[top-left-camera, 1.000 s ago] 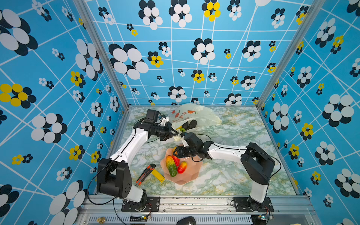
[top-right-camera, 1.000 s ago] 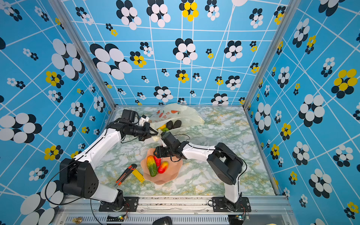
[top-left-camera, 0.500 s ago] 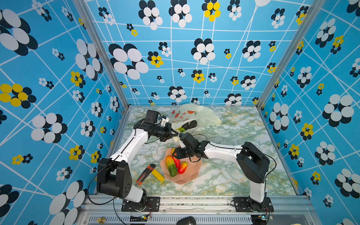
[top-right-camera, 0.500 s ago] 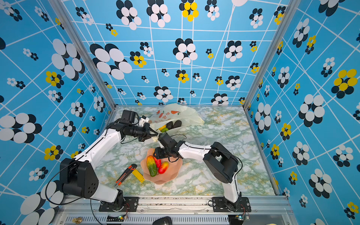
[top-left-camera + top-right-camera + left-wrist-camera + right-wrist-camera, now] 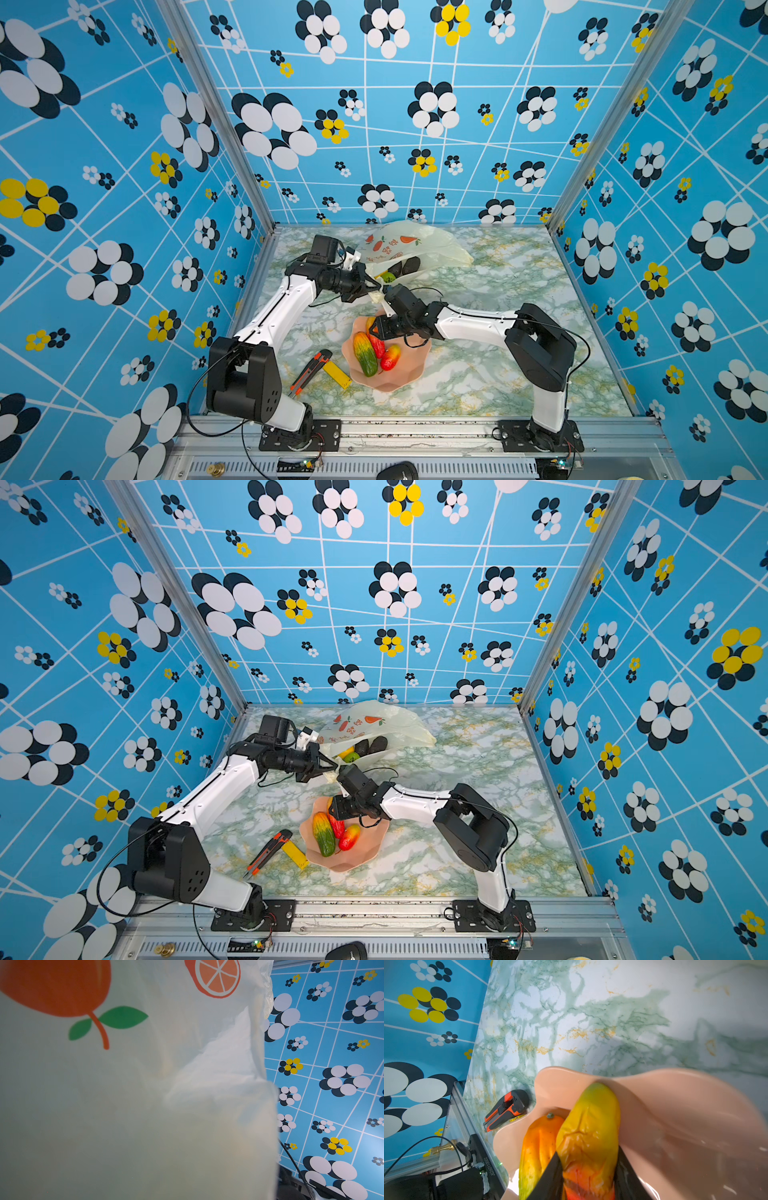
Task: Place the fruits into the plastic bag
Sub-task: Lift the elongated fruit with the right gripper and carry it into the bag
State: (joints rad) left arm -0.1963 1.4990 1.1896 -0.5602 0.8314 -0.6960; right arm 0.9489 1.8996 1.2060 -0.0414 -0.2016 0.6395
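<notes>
The plastic bag (image 5: 419,245) (image 5: 386,721) lies at the back of the table with its mouth toward me. Two black fruits (image 5: 409,265) and a green one (image 5: 388,276) show inside it. My left gripper (image 5: 376,286) (image 5: 332,766) is shut on the bag's near edge; in the left wrist view the bag (image 5: 145,1105) hides it. My right gripper (image 5: 374,330) (image 5: 588,1157) is down in the pink bowl (image 5: 399,382), its black fingers (image 5: 552,1172) pressed on both sides of the orange-red elongated fruit (image 5: 589,1122). A green-orange piece (image 5: 365,353) and the mango (image 5: 390,357) lie beside it.
An orange-black utility knife (image 5: 309,368) (image 5: 506,1109) and a flat yellow block (image 5: 336,372) lie just left of the bowl. The enclosure's blue patterned walls stand on three sides. The arm bases sit on the metal rail (image 5: 415,432) at the front edge.
My right gripper has reached a little further left into the bowl and its jaws have narrowed onto the orange-red fruit. The left gripper has kept its hold on the bag.
</notes>
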